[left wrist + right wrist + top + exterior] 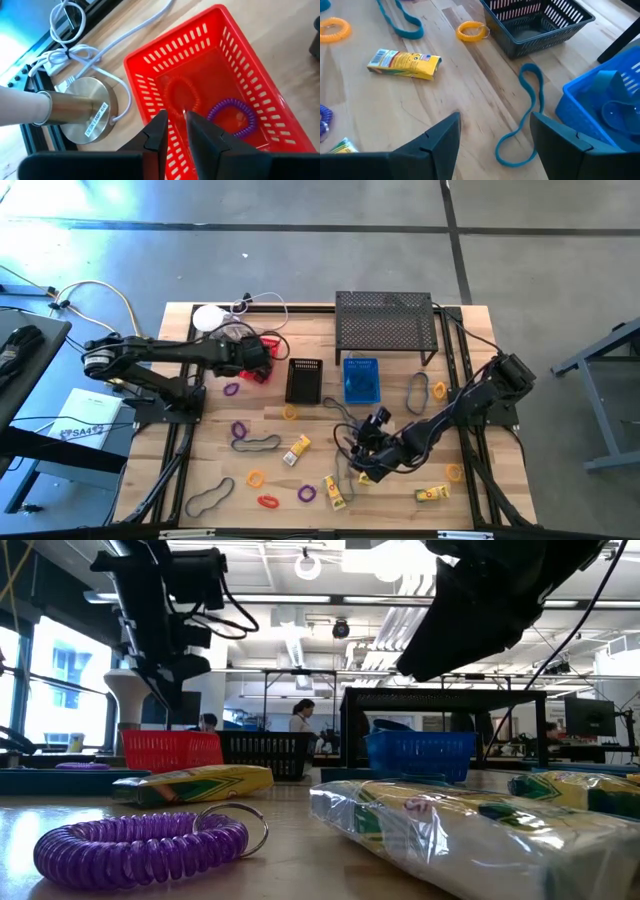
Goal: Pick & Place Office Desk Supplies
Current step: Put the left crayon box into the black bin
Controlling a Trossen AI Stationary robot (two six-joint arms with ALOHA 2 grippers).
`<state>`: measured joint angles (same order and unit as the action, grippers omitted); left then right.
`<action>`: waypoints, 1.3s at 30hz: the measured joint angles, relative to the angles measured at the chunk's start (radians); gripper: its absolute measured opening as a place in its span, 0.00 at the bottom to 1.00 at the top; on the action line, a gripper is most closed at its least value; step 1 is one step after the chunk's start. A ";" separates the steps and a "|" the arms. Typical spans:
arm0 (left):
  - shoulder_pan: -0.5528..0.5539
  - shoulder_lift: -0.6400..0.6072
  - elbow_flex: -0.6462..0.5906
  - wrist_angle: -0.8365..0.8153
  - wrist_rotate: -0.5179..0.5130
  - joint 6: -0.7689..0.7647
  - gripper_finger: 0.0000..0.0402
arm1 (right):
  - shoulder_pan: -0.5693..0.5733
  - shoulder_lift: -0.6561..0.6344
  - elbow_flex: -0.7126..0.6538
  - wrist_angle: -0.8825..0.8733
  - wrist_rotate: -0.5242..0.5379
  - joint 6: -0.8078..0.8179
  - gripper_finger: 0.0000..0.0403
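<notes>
My left gripper (176, 116) hangs over the red basket (145, 75), its fingers nearly together above a red coil ring (175, 90). A purple coil ring (232, 115) lies on the basket floor. My right gripper (495, 125) is part open, low over the table's near right part (368, 450). A dark rubber-band loop (530, 66) lies flat just ahead of it. Loose on the wood are a yellow pack (405, 64), orange rings (472, 31), a purple coil ring (140, 845) and more loops (256, 443). My left gripper holds nothing between the two fingertips, coming from above and pointing down into the basket. The red ring lies below the fingers inside the basket.
A black basket (303, 380) and a blue basket (361, 378) stand mid-table. The black wire-mesh shelf (385, 320) is at the far edge. A lamp with a metal base (87, 107) and white cable sits beside the red basket.
</notes>
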<state>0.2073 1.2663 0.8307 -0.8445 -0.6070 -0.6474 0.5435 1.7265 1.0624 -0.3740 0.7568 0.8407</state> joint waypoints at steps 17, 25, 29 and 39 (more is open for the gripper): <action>-0.372 -0.126 0.041 0.124 0.532 -0.009 0.16 | -0.029 0.001 0.001 -0.003 -0.024 -0.034 0.56; -0.566 -0.062 0.037 0.281 0.495 0.132 0.16 | -0.029 0.001 0.001 0.005 -0.029 -0.035 0.56; -0.586 -0.035 0.037 0.301 0.470 0.127 0.17 | -0.029 0.001 0.001 0.006 -0.028 -0.055 0.56; -0.597 0.073 0.036 0.434 0.473 0.108 0.42 | -0.029 0.001 0.001 0.034 -0.030 -0.060 0.56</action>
<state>-0.3901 1.3390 0.8669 -0.4102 -0.1341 -0.5397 0.5140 1.7271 1.0630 -0.3396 0.7270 0.7807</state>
